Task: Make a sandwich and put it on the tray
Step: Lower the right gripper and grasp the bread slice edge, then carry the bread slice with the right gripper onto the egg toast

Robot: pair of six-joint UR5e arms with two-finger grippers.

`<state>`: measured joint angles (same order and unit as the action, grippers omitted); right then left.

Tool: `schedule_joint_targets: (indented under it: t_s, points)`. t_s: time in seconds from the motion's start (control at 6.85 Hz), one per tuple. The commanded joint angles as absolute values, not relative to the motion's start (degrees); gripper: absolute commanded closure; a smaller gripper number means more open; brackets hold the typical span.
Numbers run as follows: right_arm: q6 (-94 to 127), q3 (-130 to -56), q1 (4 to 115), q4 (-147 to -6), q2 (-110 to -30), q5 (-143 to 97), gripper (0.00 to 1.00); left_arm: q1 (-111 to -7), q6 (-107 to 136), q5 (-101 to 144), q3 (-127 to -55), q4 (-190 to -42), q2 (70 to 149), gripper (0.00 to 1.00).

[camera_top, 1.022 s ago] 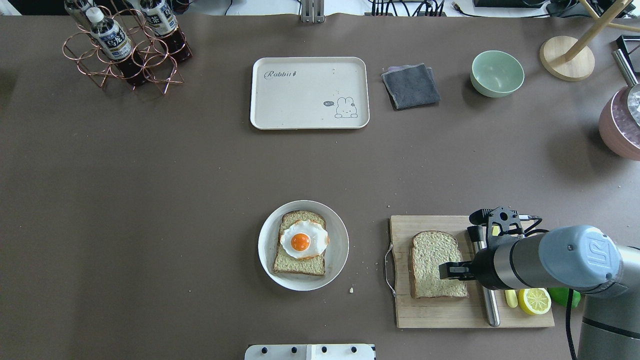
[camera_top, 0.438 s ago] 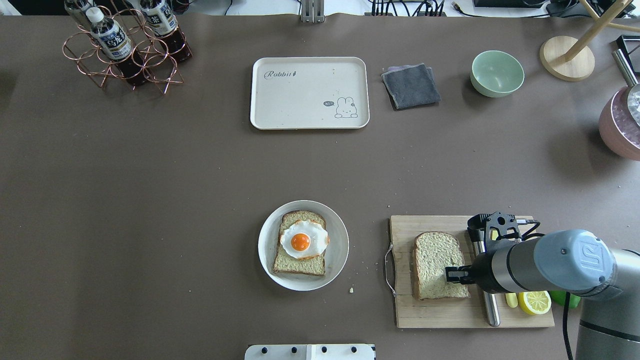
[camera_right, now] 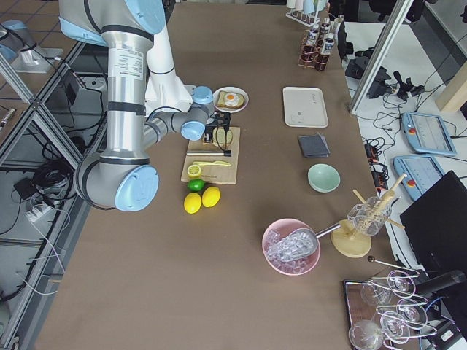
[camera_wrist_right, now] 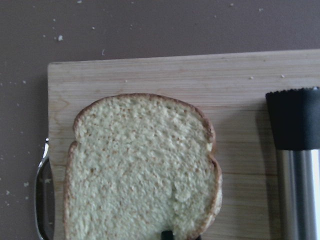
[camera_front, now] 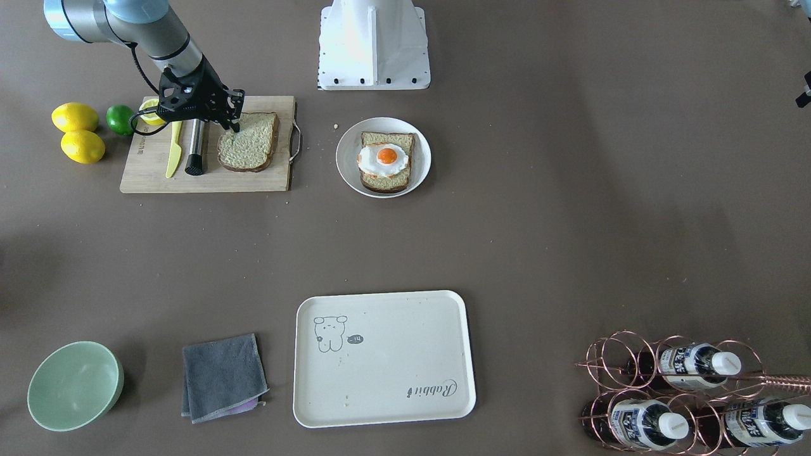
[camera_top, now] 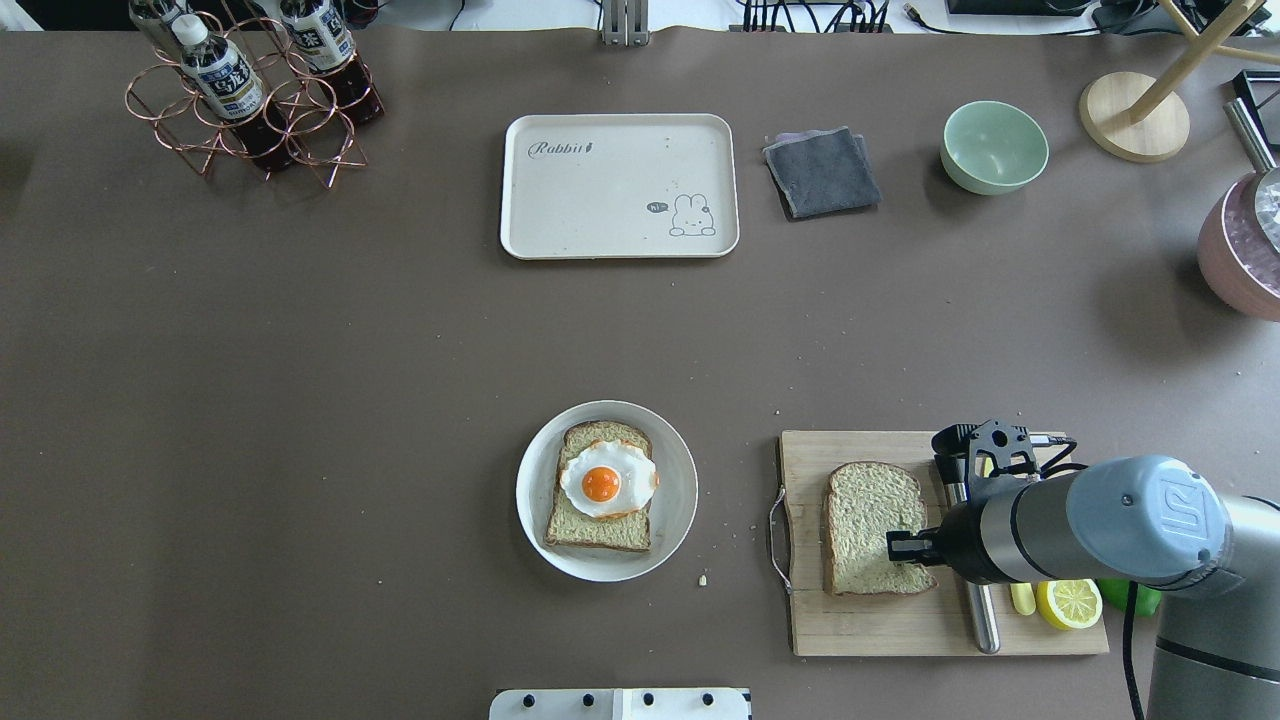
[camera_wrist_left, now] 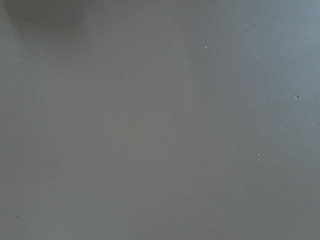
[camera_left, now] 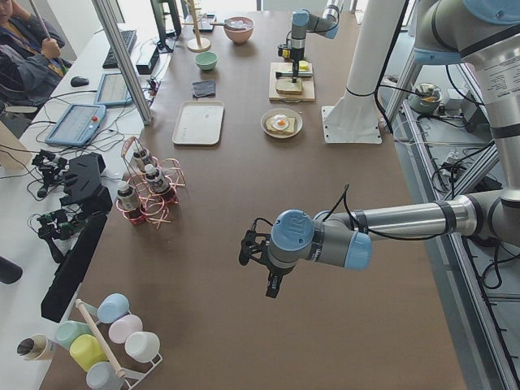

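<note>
Brown table (camera_top: 300, 400), with the right gripper (camera_top: 895, 548) down low at the robot's near right corner. The cream tray (camera_top: 600, 215) is well apart from its fingers, way over on the far side of the table. The wooden cutting board (camera_top: 870, 635) is directly under the fingers. The round white plate (camera_top: 678, 490) sits off to the fingers' left, near the board but not touching it.

One bread slice (camera_top: 865, 520) lies flat on the board. The fingers reach over its edge on the arm's side, and the wrist cam only shows one black fingertip (camera_wrist_right: 167, 234) poking in at that crust. Honestly can't tell if they're clamped on the slice or just resting against it.

The second slice (camera_top: 600, 530) is on the plate with the fried egg (camera_top: 607, 480) on top, yolk up. A steel tool (camera_top: 980, 610) with a black end lies on the board just behind the fingers, under the wrist.

The left gripper (camera_left: 262, 264) hangs over plain tabletop, well apart from all that. It's only seen side-on, but its fingers are wide open.
</note>
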<state>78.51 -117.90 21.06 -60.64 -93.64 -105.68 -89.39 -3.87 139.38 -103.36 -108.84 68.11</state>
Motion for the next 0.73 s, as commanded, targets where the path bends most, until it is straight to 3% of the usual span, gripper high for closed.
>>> schedule_joint_targets:
  t_s: [0.0,0.58]
  points:
    - [78.57,-118.30,24.25,-60.64,-87.76,-109.15,1.00,-89.38,-3.78,139.48,-103.36,-108.90,68.12,0.02]
    - [83.55,-114.98,20.77,-60.47,-75.01,-108.02,1.00,-89.38,-3.78,139.40,-103.36,-109.59,68.20,0.02]
